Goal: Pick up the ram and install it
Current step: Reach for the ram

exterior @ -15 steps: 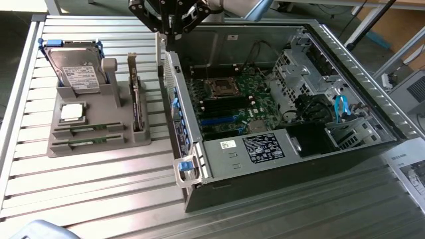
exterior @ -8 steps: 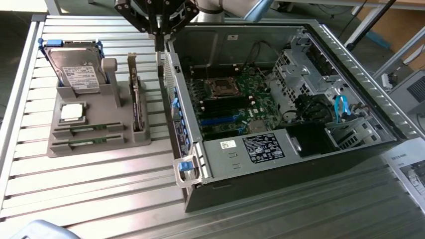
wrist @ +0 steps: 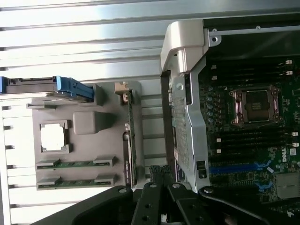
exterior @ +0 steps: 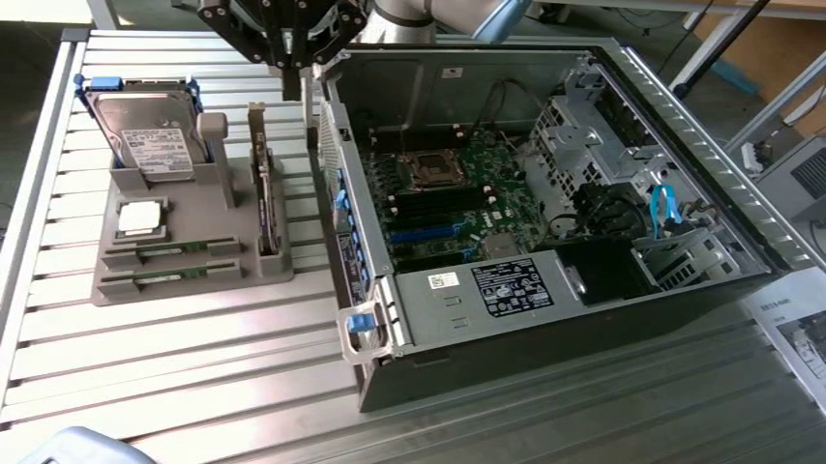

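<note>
Grey moulded plastic forms the holder [exterior: 193, 208] [wrist: 83, 143], the landmark for every entry below; it lies flat on the slatted metal table [exterior: 193, 367] [wrist: 93, 37]. First ram stick [exterior: 168, 249] [wrist: 75, 163]: a narrow green board seated lengthwise in a slot of the holder, just beside the pale square processor [exterior: 139, 217] [wrist: 52, 138], which sits in its own recess. Second ram stick [exterior: 168, 275] [wrist: 75, 180]: parallel to the first, in the next slot, along the holder's outer edge. Both sticks lie in their slots, and I touch neither. Hard drive [exterior: 153, 130] [wrist: 47, 86]: a silver box with a white label, leaning in a blue carrier at the end of the holder opposite the ram. Expansion card [exterior: 265, 193] [wrist: 132, 140]: stands on edge along the holder's long side, its metal bracket at the hard-drive end. Computer case [exterior: 427, 309] [wrist: 185, 117]: lies open just beside the holder, on the expansion-card side, with the green motherboard [exterior: 452, 184] [wrist: 243, 140] exposed inside. My gripper [exterior: 300, 75] [wrist: 159, 174]: hangs above the gap between the holder and the case, well apart from both ram sticks; its black fingers are pressed together, pad against pad.
</note>
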